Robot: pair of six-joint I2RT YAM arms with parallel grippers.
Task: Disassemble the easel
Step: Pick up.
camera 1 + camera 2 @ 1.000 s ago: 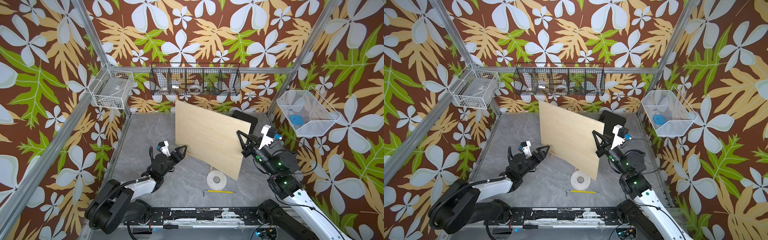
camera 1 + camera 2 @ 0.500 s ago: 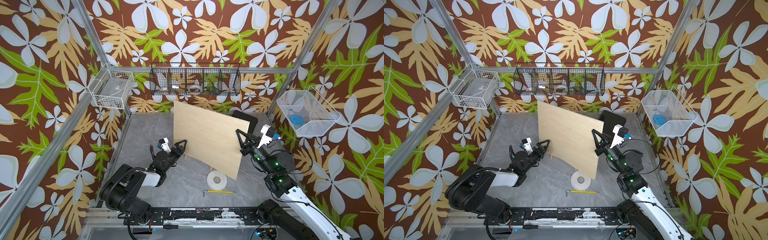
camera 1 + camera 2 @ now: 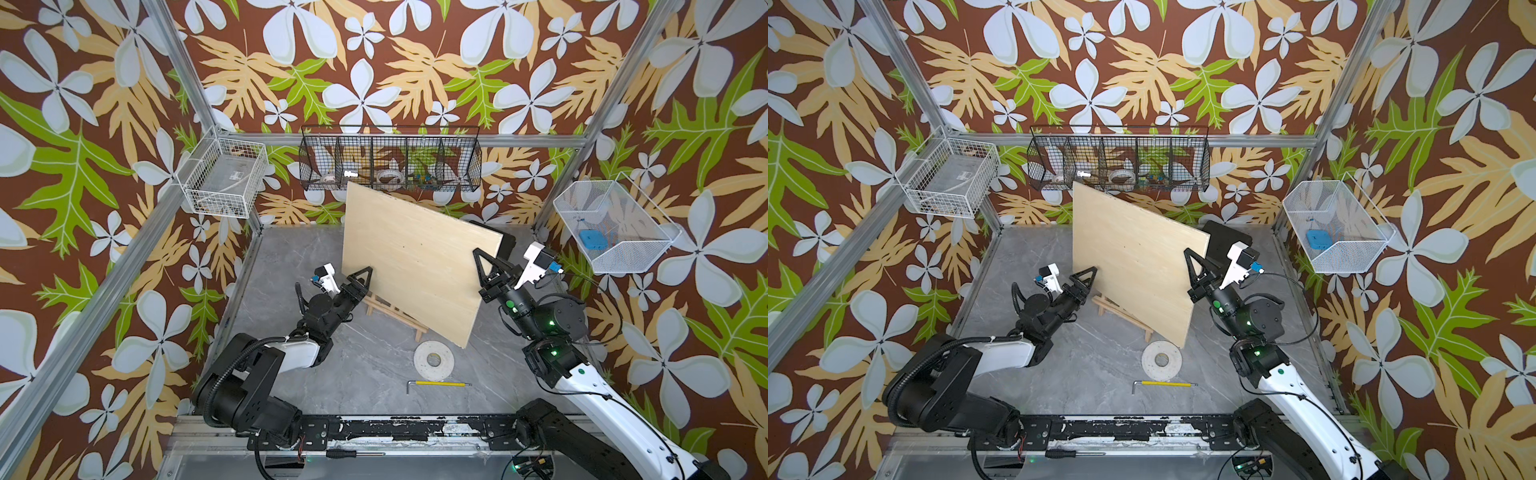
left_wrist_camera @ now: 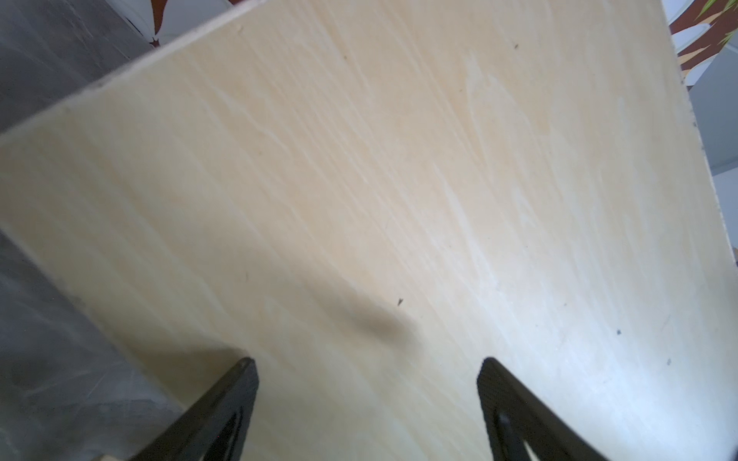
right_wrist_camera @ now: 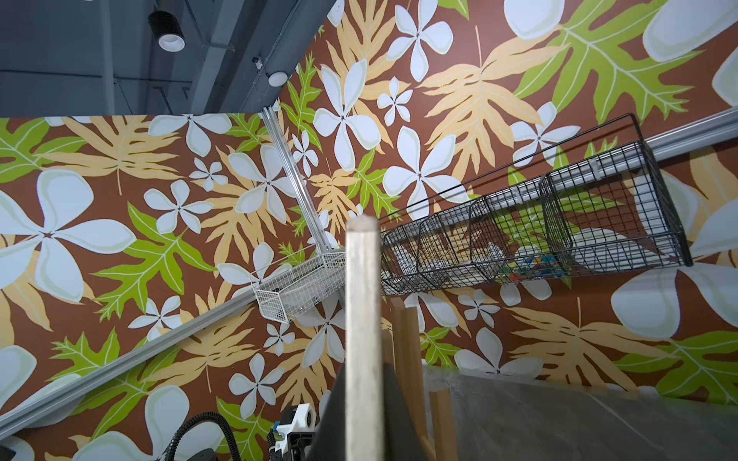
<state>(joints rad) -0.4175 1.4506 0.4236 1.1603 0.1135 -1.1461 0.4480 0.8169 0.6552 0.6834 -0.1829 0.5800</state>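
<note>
Board pinched at its right edge, left side free.
In both top views I see the right fingers (image 3: 477,257) closed on the right edge of the tilted board (image 3: 415,257). The left fingers (image 3: 365,272) sit spread at its lower left edge, and the easel (image 3: 395,312) stands on the bench (image 3: 291,257), mostly hidden behind the board. My left wrist view shows the left fingers (image 4: 223,411) wide apart, facing the board's flat face. My right wrist view shows the board's thin edge (image 5: 361,339) running up the middle, with easel slats (image 5: 407,347) just beside it.
</note>
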